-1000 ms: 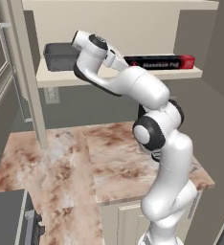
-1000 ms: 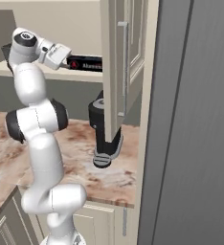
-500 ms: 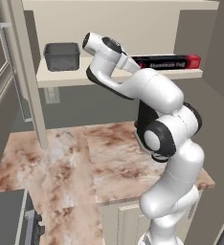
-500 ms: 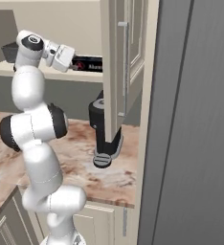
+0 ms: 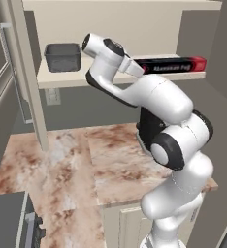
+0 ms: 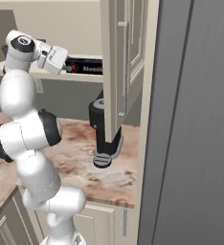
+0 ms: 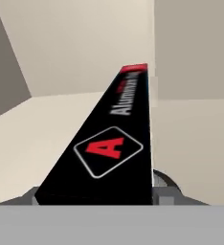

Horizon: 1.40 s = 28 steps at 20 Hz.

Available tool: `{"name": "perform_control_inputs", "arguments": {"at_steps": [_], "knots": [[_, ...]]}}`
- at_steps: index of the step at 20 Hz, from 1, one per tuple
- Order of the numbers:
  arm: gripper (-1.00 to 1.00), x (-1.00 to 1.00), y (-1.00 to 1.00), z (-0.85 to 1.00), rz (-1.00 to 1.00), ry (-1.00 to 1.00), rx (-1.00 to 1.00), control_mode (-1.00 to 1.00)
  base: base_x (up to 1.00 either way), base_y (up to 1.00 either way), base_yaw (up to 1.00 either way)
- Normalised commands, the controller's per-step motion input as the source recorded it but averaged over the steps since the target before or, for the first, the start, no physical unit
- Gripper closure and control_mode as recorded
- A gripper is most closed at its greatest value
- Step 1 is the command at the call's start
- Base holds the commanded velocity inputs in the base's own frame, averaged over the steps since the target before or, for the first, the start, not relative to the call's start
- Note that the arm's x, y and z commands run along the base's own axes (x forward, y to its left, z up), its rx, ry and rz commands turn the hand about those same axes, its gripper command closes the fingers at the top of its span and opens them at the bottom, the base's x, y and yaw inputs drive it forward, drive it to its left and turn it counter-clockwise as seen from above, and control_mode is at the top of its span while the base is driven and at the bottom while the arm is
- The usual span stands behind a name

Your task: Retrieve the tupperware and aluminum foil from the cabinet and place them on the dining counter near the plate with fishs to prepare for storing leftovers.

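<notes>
The aluminum foil, a long black box with a red end, lies on the right of the cabinet shelf. My gripper is at its near end. In the hand view the aluminum foil runs away from my gripper, with one fingertip close at each side; I count it as closed on the box. The right base view shows my gripper meeting the aluminum foil. The tupperware, a dark grey tub, stands alone at the shelf's left end. The dining counter and the plate with fishs are out of view.
An open cabinet door hangs just right of the foil, and another door edge stands at the left. A dark coffee machine sits on the marbled counter under the shelf. A tall grey panel walls off the right.
My hand has drawn the foil box by its near end toward the shelf's front edge. The jaws have narrowed around it.
</notes>
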Motion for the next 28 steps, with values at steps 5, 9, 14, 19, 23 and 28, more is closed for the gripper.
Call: {"name": "perform_control_inputs", "arguments": {"at_steps": [5,9,14,19,23,28], "knots": [[1.0,-1.0,0.0,0.01,0.13,-0.01,0.0,-1.0,0.0,0.0,0.0],[1.0,-1.0,0.0,0.0,0.29,0.0,0.0,-1.0,0.0,0.0,0.0],[1.0,-1.0,0.0,0.0,0.46,0.0,-0.02,-1.0,0.0,0.0,0.0],[1.0,-1.0,0.0,0.03,0.4,0.0,-0.04,-1.0,0.0,0.0,0.0],[1.0,-1.0,-0.08,0.26,0.3,0.0,-0.01,-1.0,0.0,0.0,0.0],[1.0,-0.91,-0.03,0.33,0.22,0.03,-0.02,-1.0,0.0,0.0,0.0]]}}
